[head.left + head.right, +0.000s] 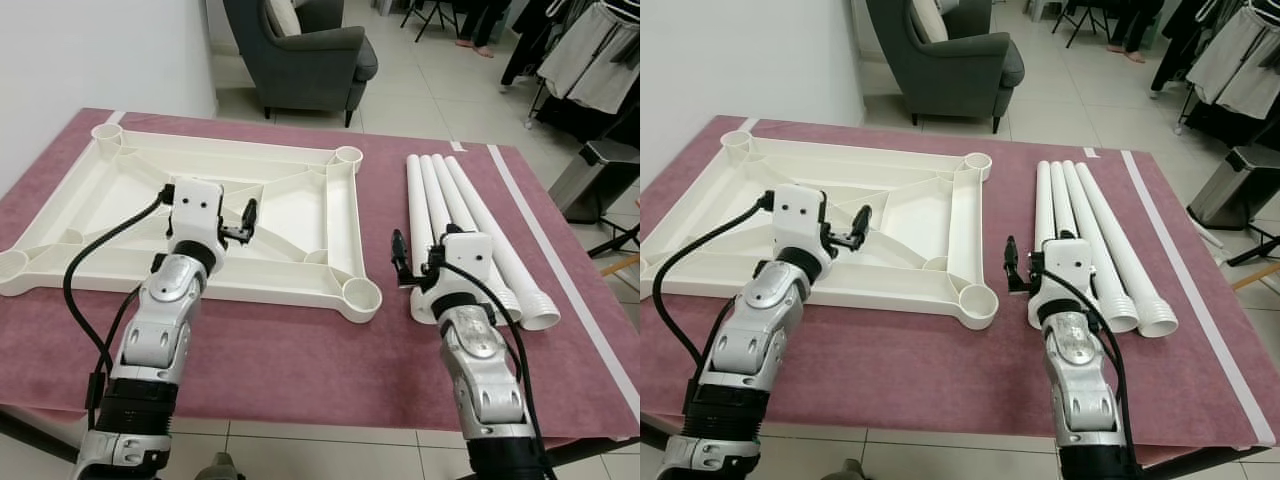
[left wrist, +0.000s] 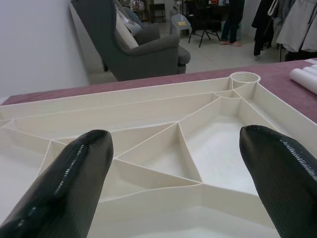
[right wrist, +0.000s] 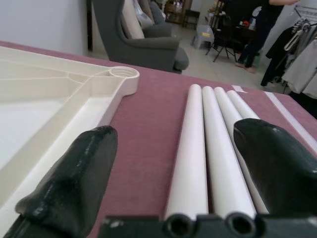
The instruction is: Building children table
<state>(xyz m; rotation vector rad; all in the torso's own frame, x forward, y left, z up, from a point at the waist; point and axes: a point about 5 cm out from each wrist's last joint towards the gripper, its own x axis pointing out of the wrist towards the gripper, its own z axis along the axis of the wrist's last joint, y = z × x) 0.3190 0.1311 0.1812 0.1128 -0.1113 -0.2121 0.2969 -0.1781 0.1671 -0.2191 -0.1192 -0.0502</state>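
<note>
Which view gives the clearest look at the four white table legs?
The left eye view: all four white plastic tube legs lie side by side on the maroon cloth, visible along nearly their whole length. The right eye view shows them much the same. The right wrist view sees them between the open right gripper. The left wrist view catches just their ends.

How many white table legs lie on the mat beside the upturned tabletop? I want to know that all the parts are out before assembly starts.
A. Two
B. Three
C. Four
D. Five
C. Four white legs lie side by side on the maroon mat, to the right of the upturned tabletop, with the open right gripper at their near ends.
</note>
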